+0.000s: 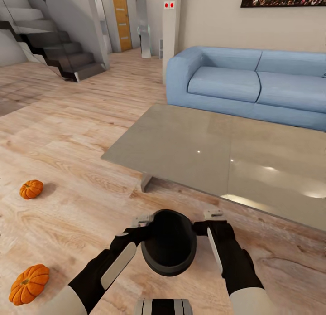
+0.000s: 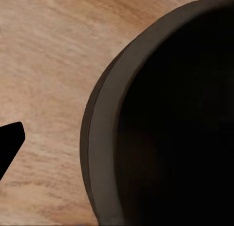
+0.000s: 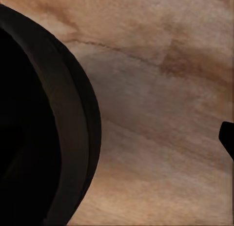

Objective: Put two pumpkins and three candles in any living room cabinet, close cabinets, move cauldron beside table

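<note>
The black cauldron (image 1: 170,247) is low in front of me over the wood floor, its mouth facing up toward the head camera, just short of the grey coffee table (image 1: 181,147). My left gripper (image 1: 144,222) is at its left rim and my right gripper (image 1: 213,214) at its right rim. Both are open. In each wrist view one fingertip (image 2: 9,143) (image 3: 228,138) stands well clear of the cauldron's outer wall (image 2: 102,138) (image 3: 83,118); the other finger is hidden. A small pumpkin (image 1: 31,189) and a bigger pumpkin (image 1: 29,284) lie on the floor to the left. Candles and cabinet are out of view.
A blue sofa (image 1: 253,84) stands behind the table against the wall. Dark stairs (image 1: 54,47) rise at the far left, with a hallway and an orange door (image 1: 121,18) beyond. Open wood floor (image 1: 81,124) stretches left of the table.
</note>
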